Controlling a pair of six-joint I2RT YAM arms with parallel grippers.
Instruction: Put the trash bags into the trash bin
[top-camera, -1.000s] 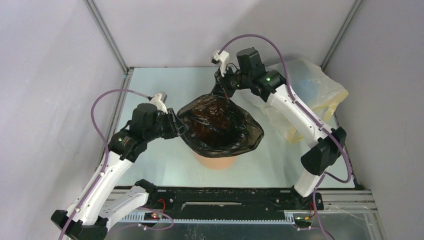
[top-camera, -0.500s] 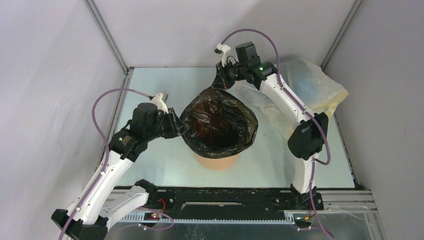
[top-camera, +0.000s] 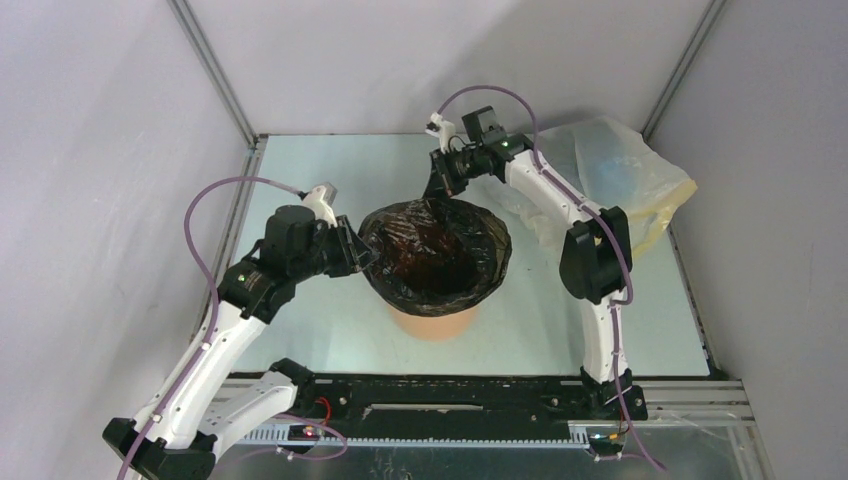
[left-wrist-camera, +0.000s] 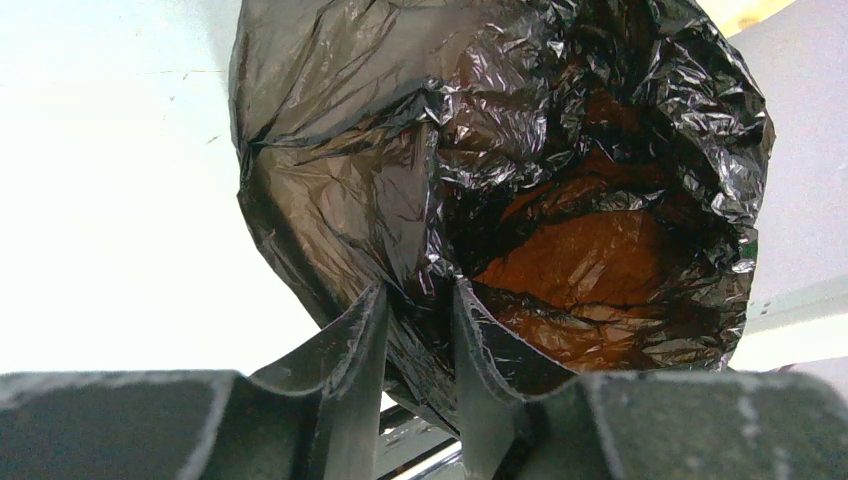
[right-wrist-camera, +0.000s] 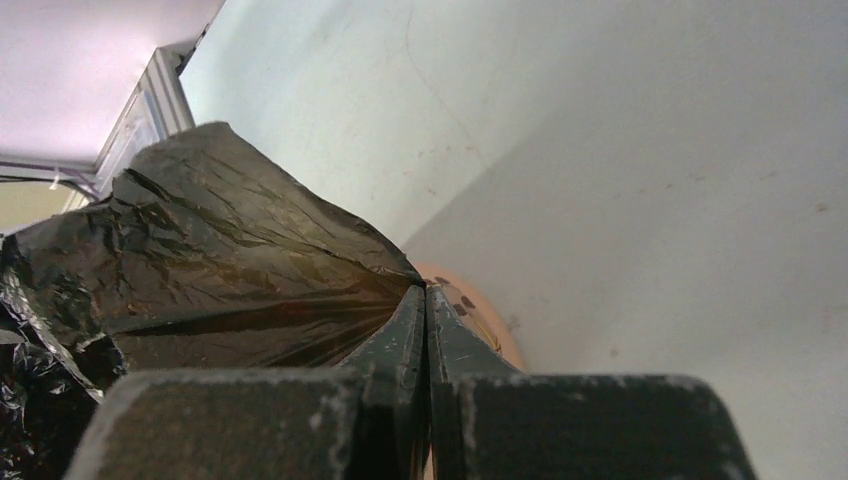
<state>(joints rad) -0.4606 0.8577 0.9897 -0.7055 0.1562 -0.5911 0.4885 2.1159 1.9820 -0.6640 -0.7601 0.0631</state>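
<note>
Black plastic film is sitting pinched in both sets of jaws. The left gripper (left-wrist-camera: 415, 300) is clamping the near-left rim of the trash bag (top-camera: 437, 250) with its fingers narrowly apart and crinkled film bunching between them. The right gripper (right-wrist-camera: 425, 292) is squeezing a folded corner of the far rim, its jaws meeting with only film between. The bag is hanging mouth-up, its opening spreading wide to the right and front of the line between the grippers. It is draping over the top of the orange bin (top-camera: 433, 322), whose colour is glowing through the film inside. The bin is standing upright on the pale table (top-camera: 320, 170). A yellowish plastic bag (top-camera: 625, 170) is lying at the far right, beside plain grey walls (top-camera: 420, 60).
</note>
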